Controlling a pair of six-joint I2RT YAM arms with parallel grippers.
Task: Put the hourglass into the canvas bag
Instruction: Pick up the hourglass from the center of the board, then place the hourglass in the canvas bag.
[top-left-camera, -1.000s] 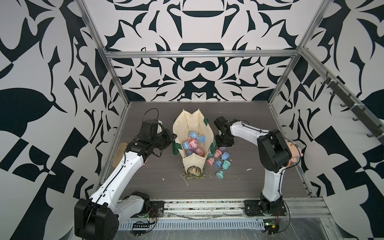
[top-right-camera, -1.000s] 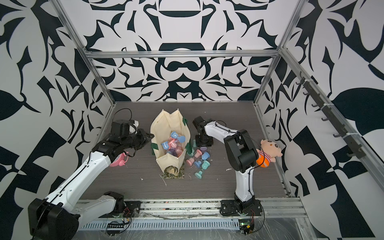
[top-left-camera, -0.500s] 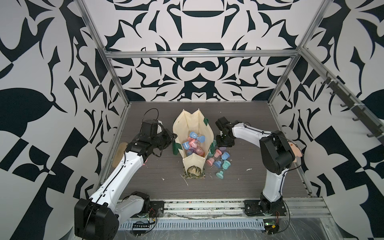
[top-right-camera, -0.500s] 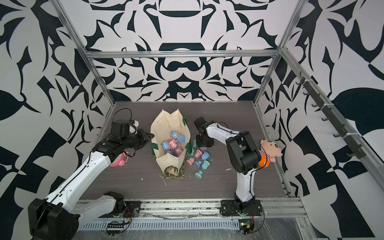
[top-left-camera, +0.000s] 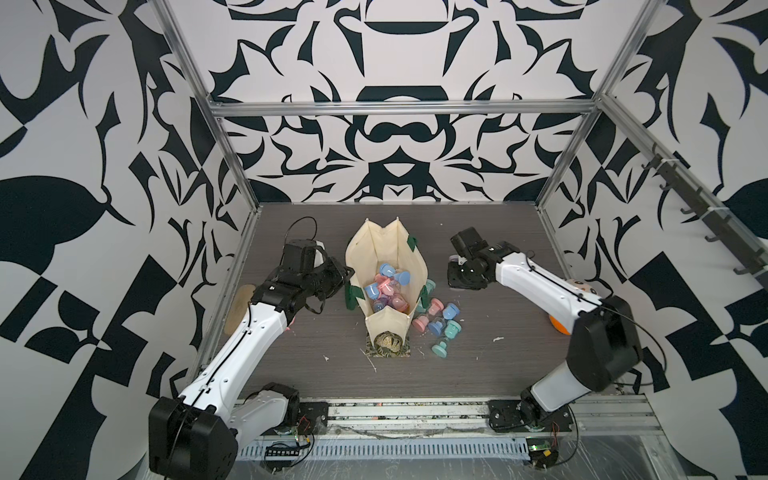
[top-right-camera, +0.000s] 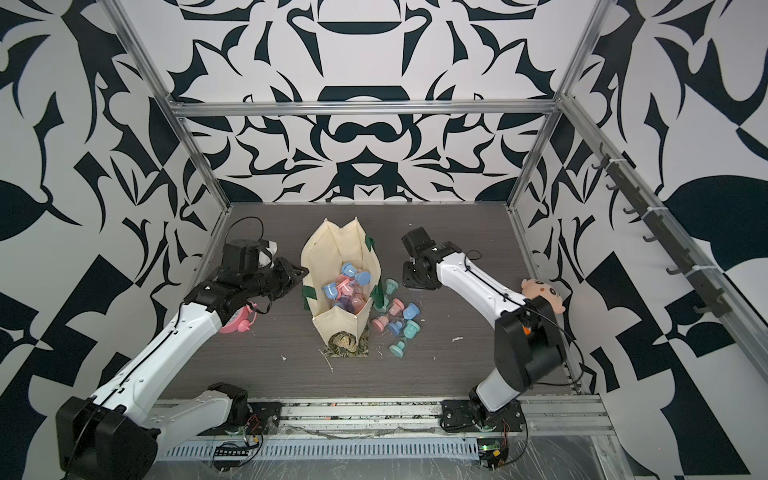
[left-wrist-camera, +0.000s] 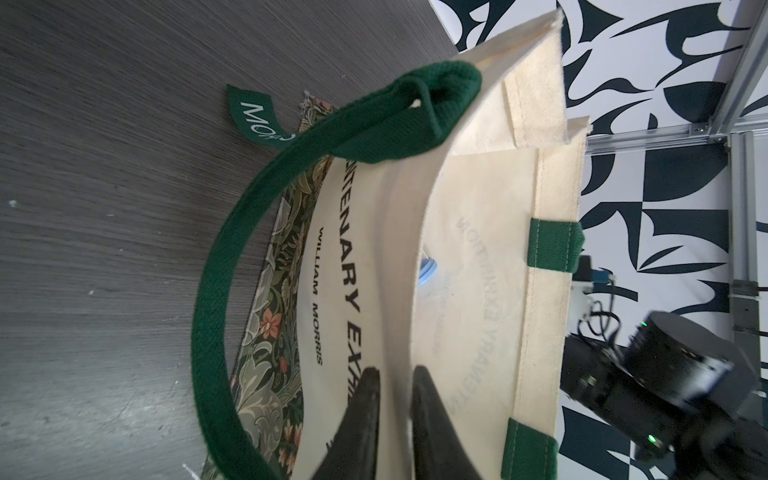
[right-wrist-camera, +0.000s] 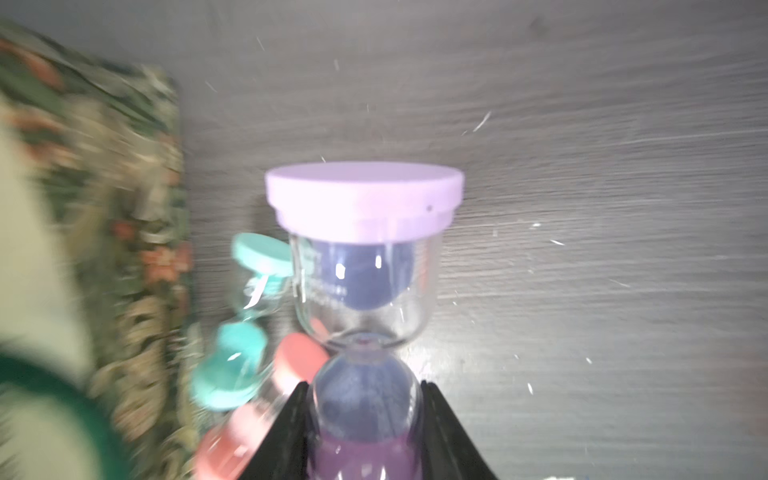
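The left pincer (left-wrist-camera: 395, 370) clenches the side rim of the open canvas bag (top-left-camera: 376, 249); the right pincer (right-wrist-camera: 365, 386) grasps a lilac hourglass (right-wrist-camera: 365, 199) over bare worktop (top-left-camera: 498, 353) beside it.

Both top views are bright and evenly lit, the light diffuse, with only faint, soft shadows under the arms on the tabletop (top-left-camera: 478, 374). The left wrist view is crisp, though the left tool (left-wrist-camera: 395, 370) is soft so close to the lens. The right wrist view is smeared along the canvas bag (right-wrist-camera: 124, 232) (streaked sideways). The hourglass (right-wrist-camera: 365, 257) stays fairly sharp, with small white glints and a pale sheen beside it.
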